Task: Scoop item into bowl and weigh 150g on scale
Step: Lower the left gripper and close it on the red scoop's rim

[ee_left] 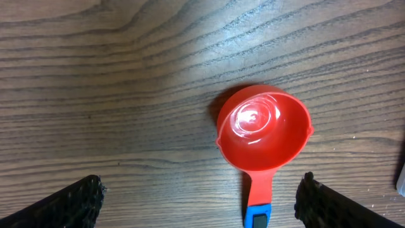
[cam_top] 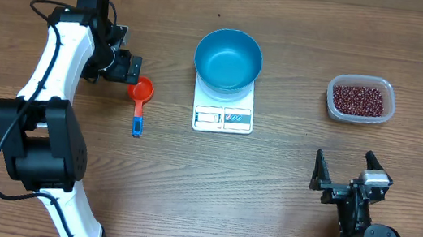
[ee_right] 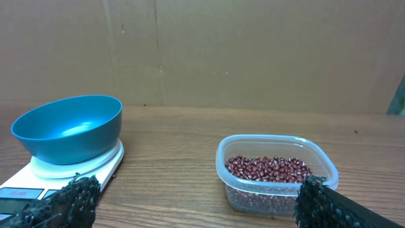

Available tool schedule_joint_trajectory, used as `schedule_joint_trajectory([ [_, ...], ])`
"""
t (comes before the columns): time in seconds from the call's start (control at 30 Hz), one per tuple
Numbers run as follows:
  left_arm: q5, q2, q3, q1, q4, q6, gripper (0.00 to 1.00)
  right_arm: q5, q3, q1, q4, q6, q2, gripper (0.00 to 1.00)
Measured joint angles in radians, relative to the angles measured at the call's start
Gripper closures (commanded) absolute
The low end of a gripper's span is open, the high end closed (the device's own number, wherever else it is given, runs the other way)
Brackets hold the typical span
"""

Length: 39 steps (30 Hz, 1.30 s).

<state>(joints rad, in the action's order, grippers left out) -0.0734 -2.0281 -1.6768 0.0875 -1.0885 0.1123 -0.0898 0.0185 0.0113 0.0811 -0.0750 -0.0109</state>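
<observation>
— What sits closest to the lens?

— From overhead, the white left arm (cam_top: pixel 56 57), reaching out over the wooden table (cam_top: pixel 266 199). Its left gripper (cam_top: pixel 134 69) is spread wide over the cup of a small red-orange scoop (cam_top: pixel 141 90). The scoop lies flat on the wood, empty and shiny inside, with its blue-tipped handle pointing toward the robot. In the left wrist view one dark finger stands on each side of the cup, and neither touches it, as far as I can tell.

— And the other arm?

— It is at the near edge. The right gripper (cam_top: pixel 345 173) is spread just as wide and holds nothing.

— Where is the weighing gear?

— The white scale (cam_top: pixel 223 118) lies mid-table, with its display and blue-marked buttons on the edge facing the robot. What the display reads is too small to tell. The bright blue bowl (cam_top: pixel 228 58) stands on the platform, round, deep, upright and bare inside.

— The beans?

— They are well to the right of the scale, in a clear tub (cam_top: pixel 390 101) with rounded corners. The beans (cam_top: pixel 359 98) are small, glossy and dark red-brown. They form a shallow layer that covers the bottom, well below the rim. None are in the bowl or the scoop.
</observation>
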Motion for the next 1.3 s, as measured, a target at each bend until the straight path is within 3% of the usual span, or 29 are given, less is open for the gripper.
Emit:
schedule_joint_trajectory([
  [1.3, 0.014, -0.001, 0.054, -0.022, 0.029, 0.031, 0.0, 0.0, 0.0, 0.0, 0.0, 0.0, 0.0, 0.0],
])
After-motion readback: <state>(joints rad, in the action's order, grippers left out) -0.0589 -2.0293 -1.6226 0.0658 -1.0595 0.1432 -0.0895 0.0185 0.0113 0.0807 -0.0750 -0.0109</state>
